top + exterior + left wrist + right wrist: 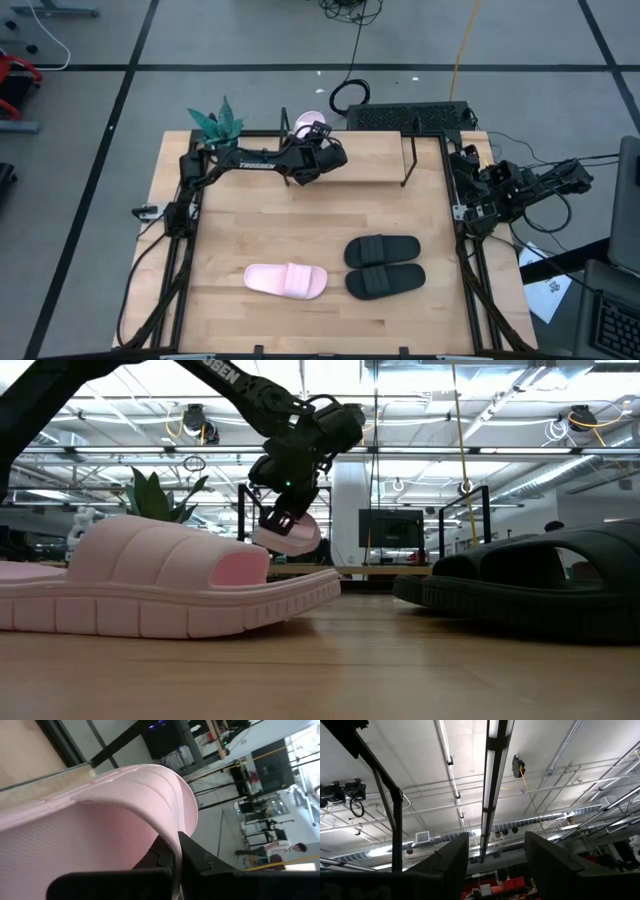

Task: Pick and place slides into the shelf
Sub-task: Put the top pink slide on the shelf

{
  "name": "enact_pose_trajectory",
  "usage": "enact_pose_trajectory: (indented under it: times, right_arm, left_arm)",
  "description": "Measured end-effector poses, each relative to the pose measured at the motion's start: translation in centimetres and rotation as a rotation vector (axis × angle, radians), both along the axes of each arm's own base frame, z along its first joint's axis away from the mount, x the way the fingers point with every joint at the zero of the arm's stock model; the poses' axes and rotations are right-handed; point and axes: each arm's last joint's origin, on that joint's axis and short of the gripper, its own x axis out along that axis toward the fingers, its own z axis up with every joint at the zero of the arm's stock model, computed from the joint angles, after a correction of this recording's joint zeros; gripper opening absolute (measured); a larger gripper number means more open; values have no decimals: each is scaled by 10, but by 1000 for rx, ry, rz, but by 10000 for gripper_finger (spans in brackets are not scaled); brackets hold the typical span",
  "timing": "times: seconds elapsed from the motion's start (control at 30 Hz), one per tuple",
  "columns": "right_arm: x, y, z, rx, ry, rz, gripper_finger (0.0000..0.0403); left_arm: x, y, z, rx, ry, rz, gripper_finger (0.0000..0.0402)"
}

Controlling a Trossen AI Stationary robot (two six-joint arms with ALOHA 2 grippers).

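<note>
Wooden table (300, 225), shelf (385, 168) at far edge. Far left: left gripper (318, 152) clamped on one pink slide (309, 125), carried above shelf. Near: second pink slide (287, 281), black pair (384, 266) waiting. Far right: right gripper (492, 857) parked, part open, empty. None shelved yet.

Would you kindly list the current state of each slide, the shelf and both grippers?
Held pink slide: lifted off the table, clamped by its strap at the shelf's left end.
Pink slide on table: lying flat, sole down, untouched.
Black slides: side by side on the table, flat, untouched.
Shelf: board bare, no slide resting on it yet.
Left gripper: shut on the held pink slide.
Right gripper: open, empty, parked at the table's right edge, pointing upward.
</note>
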Motion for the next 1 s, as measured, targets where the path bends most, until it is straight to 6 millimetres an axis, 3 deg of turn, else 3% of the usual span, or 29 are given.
enact_pose_trajectory:
  times: [0.43, 1.0]
  right_arm:
    - [0, 0, 0, -1, 1, 0, 185]
    - [0, 0, 0, -3, 7, 0, 185]
  left_arm:
    - [9, 3, -27, -20, -47, 14, 0]
    - [10, 7, -34, -55, -10, -14, 0]
